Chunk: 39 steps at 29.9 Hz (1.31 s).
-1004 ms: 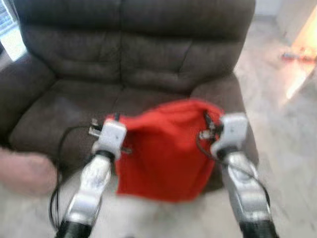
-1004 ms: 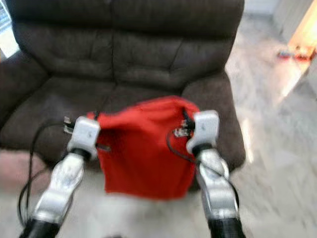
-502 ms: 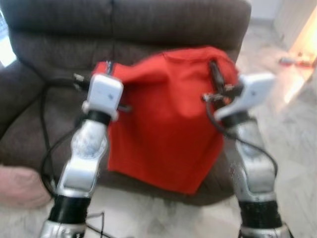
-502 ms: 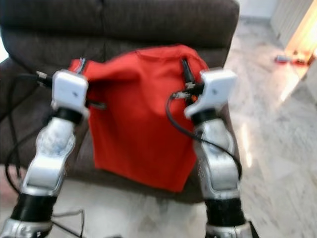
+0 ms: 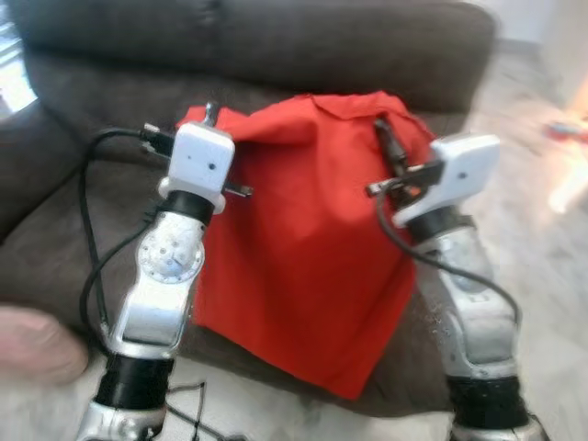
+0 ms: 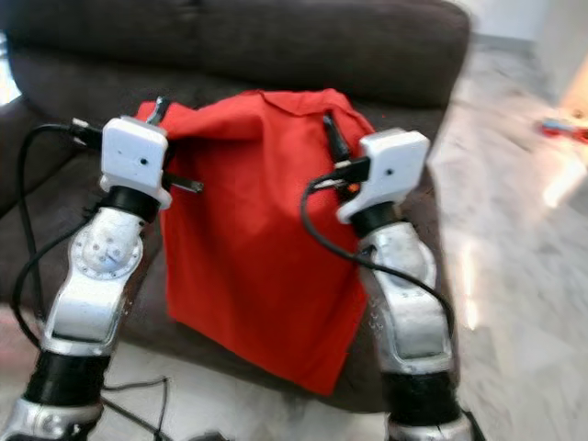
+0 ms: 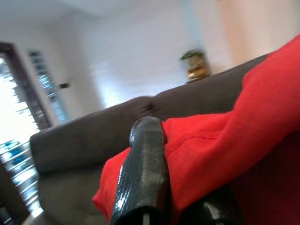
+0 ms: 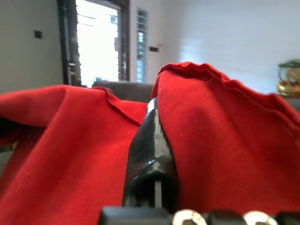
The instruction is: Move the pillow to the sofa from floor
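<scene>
Left eye view shows you the left gripper [image 5: 204,118] pinching one top corner of the limp red fabric pillow [image 5: 308,239], the right gripper [image 5: 386,138] clamped on the other, so it hangs in the air just before the dark brown upholstered sofa [image 5: 276,46]. Its long axis runs top to bottom, the loose lower corner pointing down toward the pale marble floor [image 6: 514,276]. If you release too early, or a thin hem slips from one finger [image 7: 143,178], it may slide off the seat front.
</scene>
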Motion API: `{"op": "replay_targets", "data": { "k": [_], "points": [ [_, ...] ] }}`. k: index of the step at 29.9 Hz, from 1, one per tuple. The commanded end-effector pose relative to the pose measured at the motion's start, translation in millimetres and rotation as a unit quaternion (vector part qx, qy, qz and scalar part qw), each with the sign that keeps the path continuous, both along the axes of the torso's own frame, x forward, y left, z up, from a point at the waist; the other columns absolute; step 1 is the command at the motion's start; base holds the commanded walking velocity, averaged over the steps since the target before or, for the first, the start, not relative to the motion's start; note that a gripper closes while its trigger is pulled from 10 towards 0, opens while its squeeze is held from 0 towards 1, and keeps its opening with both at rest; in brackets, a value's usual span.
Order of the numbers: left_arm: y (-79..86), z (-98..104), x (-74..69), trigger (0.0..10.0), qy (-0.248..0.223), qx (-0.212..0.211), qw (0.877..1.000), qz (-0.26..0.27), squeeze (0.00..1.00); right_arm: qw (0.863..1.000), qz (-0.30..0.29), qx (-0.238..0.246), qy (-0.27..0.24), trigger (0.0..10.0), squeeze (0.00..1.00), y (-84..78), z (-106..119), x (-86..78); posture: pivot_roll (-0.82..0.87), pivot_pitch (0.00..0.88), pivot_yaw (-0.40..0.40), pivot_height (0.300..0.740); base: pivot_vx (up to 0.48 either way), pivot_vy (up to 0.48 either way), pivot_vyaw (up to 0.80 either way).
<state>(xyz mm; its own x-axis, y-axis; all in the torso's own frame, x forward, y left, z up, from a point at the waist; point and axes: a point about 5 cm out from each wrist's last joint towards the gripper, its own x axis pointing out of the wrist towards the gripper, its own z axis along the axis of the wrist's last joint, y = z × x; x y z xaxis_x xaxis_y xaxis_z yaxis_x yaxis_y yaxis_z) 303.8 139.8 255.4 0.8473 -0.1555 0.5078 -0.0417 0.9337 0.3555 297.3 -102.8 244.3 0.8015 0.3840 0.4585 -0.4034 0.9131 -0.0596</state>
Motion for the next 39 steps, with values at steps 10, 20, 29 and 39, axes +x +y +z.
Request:
{"op": "replay_targets", "data": {
  "k": [10, 20, 29, 39],
  "points": [
    [-14.8, 24.5, -12.9, 10.0, -0.069, -0.004, 0.997, -0.036, 0.0, 0.999, 0.017, -0.03, -0.014, 10.0, 0.0, 1.0, 2.9, -5.8, 0.11, 0.064, -0.026, 0.74, 0.172, 0.0, 0.0],
    [-17.8, 13.7, -11.1, 10.0, -0.044, 0.003, 0.998, -0.048, 0.0, 0.999, 0.007, -0.039, -0.002, 10.0, 0.0, -1.8, -1.0, -2.5, 0.11, 0.066, -0.029, 0.74, 0.0, 0.0, 0.0],
    [-18.4, 13.6, -10.1, 10.0, -0.043, 0.004, 0.998, -0.051, 0.0, 0.999, 0.008, -0.051, -0.009, 10.0, 0.0, 0.7, 1.0, -1.7, 0.11, 0.065, -0.032, 0.74, 0.0, 0.0, 0.3],
    [-19.3, 12.3, -9.5, 10.0, -0.039, 0.004, 0.998, -0.052, 0.0, 0.999, 0.002, -0.037, -0.005, 10.0, 0.0, -1.3, 0.8, -0.2, 0.11, 0.067, -0.032, 0.74, 0.0, 0.0, 0.15]
  ]
}}
